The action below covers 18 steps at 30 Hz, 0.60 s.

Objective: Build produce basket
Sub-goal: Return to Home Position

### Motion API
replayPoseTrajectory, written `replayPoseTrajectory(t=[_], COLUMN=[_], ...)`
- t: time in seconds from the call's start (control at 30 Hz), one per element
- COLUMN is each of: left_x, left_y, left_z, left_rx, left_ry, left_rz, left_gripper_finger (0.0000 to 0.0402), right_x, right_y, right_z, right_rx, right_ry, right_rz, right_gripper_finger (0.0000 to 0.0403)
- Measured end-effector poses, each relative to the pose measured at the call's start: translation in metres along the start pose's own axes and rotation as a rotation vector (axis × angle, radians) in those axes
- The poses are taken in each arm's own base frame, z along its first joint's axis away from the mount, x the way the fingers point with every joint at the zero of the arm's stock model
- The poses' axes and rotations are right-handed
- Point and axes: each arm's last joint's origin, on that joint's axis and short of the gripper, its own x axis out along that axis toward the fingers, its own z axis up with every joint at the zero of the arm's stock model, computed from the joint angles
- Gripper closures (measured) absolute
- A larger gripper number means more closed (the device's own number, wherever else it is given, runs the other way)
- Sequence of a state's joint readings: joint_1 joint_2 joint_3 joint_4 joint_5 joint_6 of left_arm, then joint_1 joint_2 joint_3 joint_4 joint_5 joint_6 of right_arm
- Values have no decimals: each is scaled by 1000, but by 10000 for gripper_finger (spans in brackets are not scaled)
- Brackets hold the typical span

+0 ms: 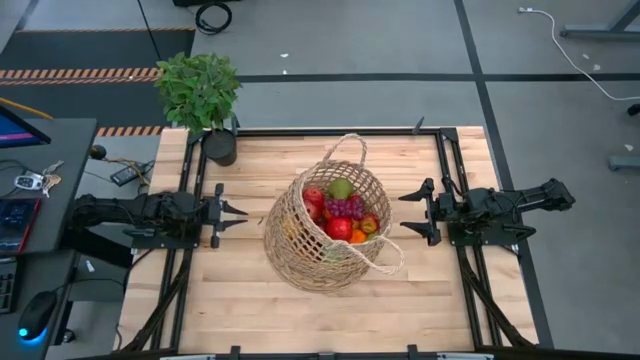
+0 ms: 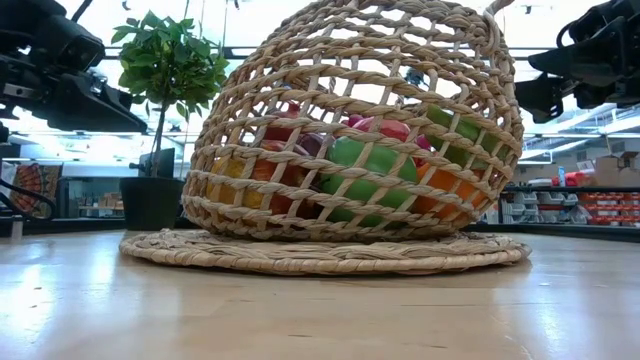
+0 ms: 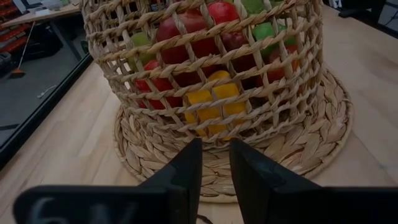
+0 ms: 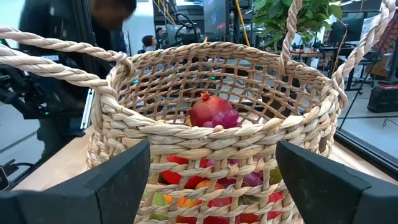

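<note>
The basket (image 1: 300, 250) is sitting at the middle of the bench (image 1: 250, 310), both loop handles showing, and the produce (image 1: 340, 215) is lying piled inside it. A green fruit (image 1: 341, 188), purple grapes (image 1: 346, 208) and a red pomegranate (image 4: 213, 112) are resting on top of the pile. The left gripper (image 1: 243, 216) is hovering just beside the basket on its own side, its jaws showing only a narrow gap and gripping nothing. The right gripper (image 1: 405, 212) is hanging near the opposite side, facing the basket, with its jaws spread wide and empty. A potted plant (image 1: 198, 88) is standing at the far left corner.
</note>
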<state>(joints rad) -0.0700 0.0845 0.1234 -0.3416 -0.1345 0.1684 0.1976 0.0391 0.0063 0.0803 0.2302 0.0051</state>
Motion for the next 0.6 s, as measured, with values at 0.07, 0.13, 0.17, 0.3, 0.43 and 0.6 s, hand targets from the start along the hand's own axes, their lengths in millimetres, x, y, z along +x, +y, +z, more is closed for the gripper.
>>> replayPoseTrajectory(t=[0.07,0.13,0.17,0.3,0.43,0.6], left_x=[0,0,0,0,0,0], left_y=[0,0,0,0,0,0], left_z=[0,0,0,0,0,0], left_rx=[0,0,0,0,0,0], left_ry=[0,0,0,-1,-1,-1], left_rz=[0,0,0,0,0,0], left_gripper_finger=[316,316,316,311,309,314], right_x=[0,0,0,0,0,0], right_y=[0,0,0,0,0,0], right_z=[0,0,0,0,0,0], right_rx=[0,0,0,0,0,0], right_ry=[0,0,0,0,0,0], right_rz=[0,0,0,0,-1,-1], right_gripper_finger=[53,53,53,53,53,53])
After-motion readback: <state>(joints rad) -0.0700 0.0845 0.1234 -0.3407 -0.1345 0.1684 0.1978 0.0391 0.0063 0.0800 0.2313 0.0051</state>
